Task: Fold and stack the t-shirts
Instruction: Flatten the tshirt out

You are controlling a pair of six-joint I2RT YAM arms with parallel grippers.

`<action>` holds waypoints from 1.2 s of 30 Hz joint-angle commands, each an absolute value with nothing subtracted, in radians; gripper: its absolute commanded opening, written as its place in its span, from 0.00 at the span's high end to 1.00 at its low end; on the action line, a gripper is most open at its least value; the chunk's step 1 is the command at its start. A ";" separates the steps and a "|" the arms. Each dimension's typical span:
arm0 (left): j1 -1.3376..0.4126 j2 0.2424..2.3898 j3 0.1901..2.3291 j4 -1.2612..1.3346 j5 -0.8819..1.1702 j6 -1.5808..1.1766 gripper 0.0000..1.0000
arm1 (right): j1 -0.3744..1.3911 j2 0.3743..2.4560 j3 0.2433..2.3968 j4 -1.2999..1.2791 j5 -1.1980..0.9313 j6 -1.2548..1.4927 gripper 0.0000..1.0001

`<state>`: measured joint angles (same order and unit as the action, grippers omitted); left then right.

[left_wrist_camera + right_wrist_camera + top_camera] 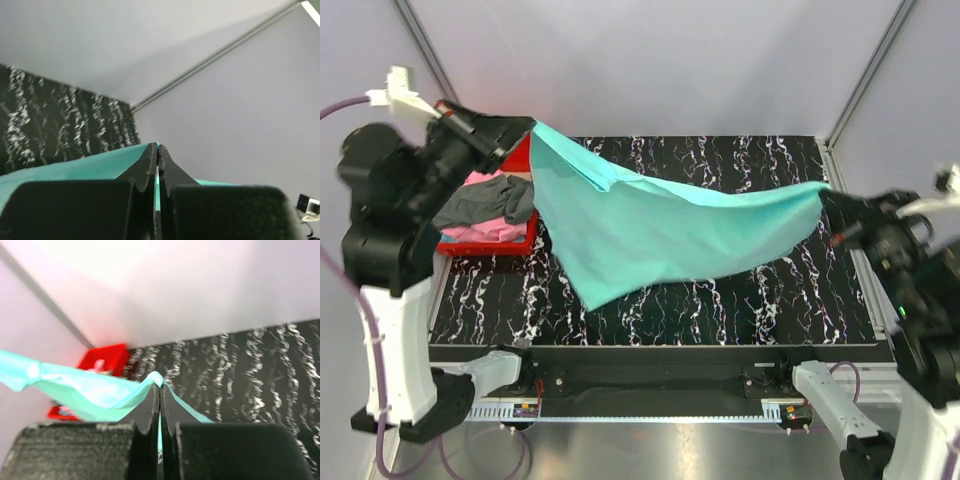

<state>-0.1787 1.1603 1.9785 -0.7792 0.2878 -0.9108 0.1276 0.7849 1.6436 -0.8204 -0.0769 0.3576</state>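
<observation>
The teal t-shirt hangs stretched in the air between both grippers, above the black marbled table. My left gripper is shut on its far left corner; in the left wrist view teal cloth is pinched between the jaws. My right gripper is shut on its right corner; in the right wrist view the cloth sags to the left. The pink shirt and dark grey shirt lie crumpled in the red bin.
The red bin stands at the table's far left, also seen in the right wrist view. Grey walls and metal frame posts enclose the back. A metal rail runs along the near edge.
</observation>
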 commanded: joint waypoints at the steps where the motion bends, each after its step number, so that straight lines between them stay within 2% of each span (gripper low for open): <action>1: -0.181 1.019 1.955 -0.615 0.351 -0.972 1.00 | 0.126 0.677 1.632 -0.902 -0.176 0.429 1.00; 8: -0.181 0.881 1.809 -0.577 0.428 -1.059 1.00 | 0.126 0.583 1.651 -0.988 -0.226 0.512 1.00; 15: -0.181 0.949 1.807 -0.687 0.370 -0.954 1.00 | 0.126 0.667 1.625 -0.996 -0.125 0.468 1.00; 17: -0.181 1.012 1.793 -0.677 0.329 -0.921 1.00 | 0.126 0.713 1.585 -0.948 -0.088 0.433 1.00; 21: -0.183 1.185 1.825 -0.574 0.214 -0.841 1.00 | 0.126 0.886 1.461 -0.632 0.020 0.422 1.00; 24: -0.181 1.394 1.955 -0.523 0.150 -0.813 1.00 | 0.124 1.089 1.543 -0.481 0.044 0.394 1.00; 27: -0.181 1.661 2.225 -0.592 0.138 -0.827 1.00 | 0.106 1.285 1.694 -0.413 0.054 0.336 1.00; 28: -0.179 1.798 2.399 -0.656 0.130 -0.836 1.00 | 0.095 1.328 1.733 -0.407 0.060 0.309 1.00; 30: -0.172 1.902 2.514 -0.658 0.172 -0.888 1.00 | 0.043 1.434 1.826 -0.390 0.031 0.296 1.00; 33: -0.161 1.921 2.453 -0.447 0.221 -0.968 1.00 | -0.030 1.517 1.929 -0.388 -0.044 0.267 1.00; 36: -0.161 1.869 2.407 -0.374 0.210 -0.985 1.00 | -0.051 1.549 2.031 -0.441 -0.077 0.192 1.00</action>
